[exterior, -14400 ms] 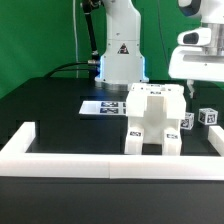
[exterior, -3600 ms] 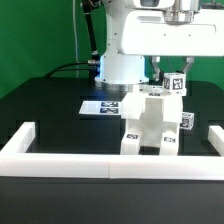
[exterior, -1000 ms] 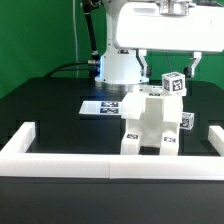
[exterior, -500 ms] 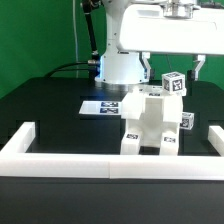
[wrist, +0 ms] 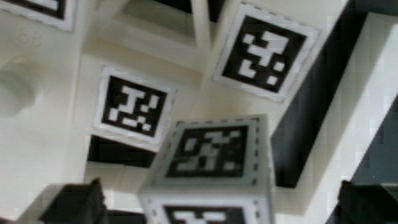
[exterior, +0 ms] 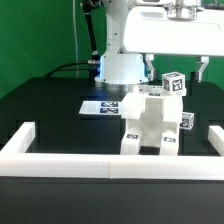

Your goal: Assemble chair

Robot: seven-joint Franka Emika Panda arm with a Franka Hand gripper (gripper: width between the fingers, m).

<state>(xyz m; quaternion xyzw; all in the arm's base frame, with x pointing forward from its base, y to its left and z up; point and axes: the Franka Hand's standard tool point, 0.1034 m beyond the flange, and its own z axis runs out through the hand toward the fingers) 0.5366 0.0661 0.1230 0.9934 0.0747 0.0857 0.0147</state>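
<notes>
Currently, the end effector (exterior: 176,69) is held wide open above the chair (exterior: 150,122), with nothing gripped. Its fingers (exterior: 150,66) are set apart on either side of a small tagged block (exterior: 176,84) and are clear of it. A few seconds before, that block was clamped between closed fingers at the same place. It has since been released, and over the last second the fingers have been spread further and shifted slightly towards the exterior view's right. The block is seated on the upper part of the chair, on the exterior view's right side.

The chair is made of smooth, white, blocky plastic with squared edges. Black-and-white square tags (wrist: 134,103) are carried on its faces; they are seen close up and slightly blurred in the wrist view. The chair stands on the matt black surface (exterior: 50,110), just in front of the marker board (exterior: 100,105) and inside the low white wall (exterior: 100,160). A second tagged part (exterior: 188,120) is placed just beside it.
</notes>
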